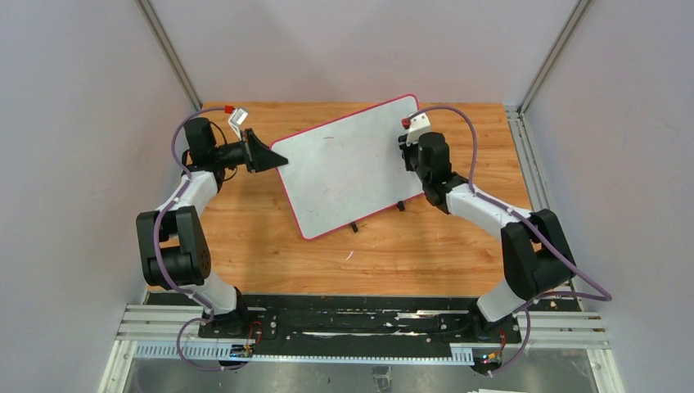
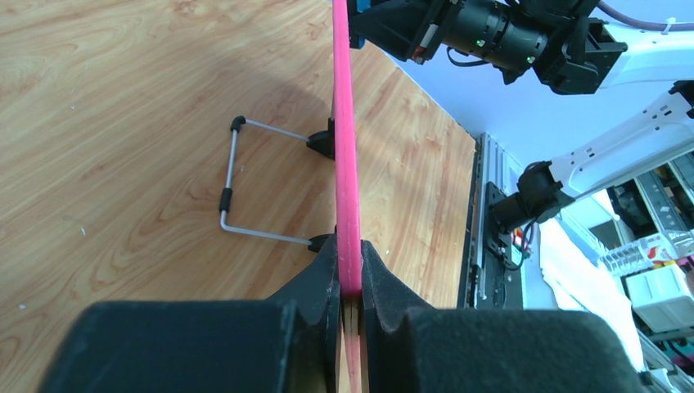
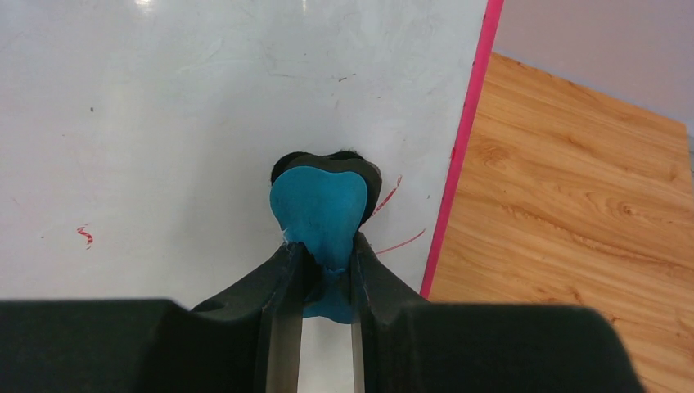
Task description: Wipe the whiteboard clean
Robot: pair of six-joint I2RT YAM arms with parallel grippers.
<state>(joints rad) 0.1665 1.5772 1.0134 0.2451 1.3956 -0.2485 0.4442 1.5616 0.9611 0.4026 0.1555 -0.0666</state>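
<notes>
Left gripper (image 2: 349,282): I've got it clamped on the whiteboard (image 1: 348,164) rim, frame centre.
Right gripper (image 3: 322,262): I'm pinching the blue eraser (image 3: 319,209) against the board.

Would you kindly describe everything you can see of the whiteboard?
The whiteboard is a large white rectangle with rounded corners and a thin pink-red rim, set askew over the wooden table. A wire stand with black feet shows beneath it. The left gripper is clamped on its rim; the right gripper presses a blue eraser on its face near the edge. The surface looks glossy and mostly clean, with faint red marks beside the eraser and farther left.
</notes>
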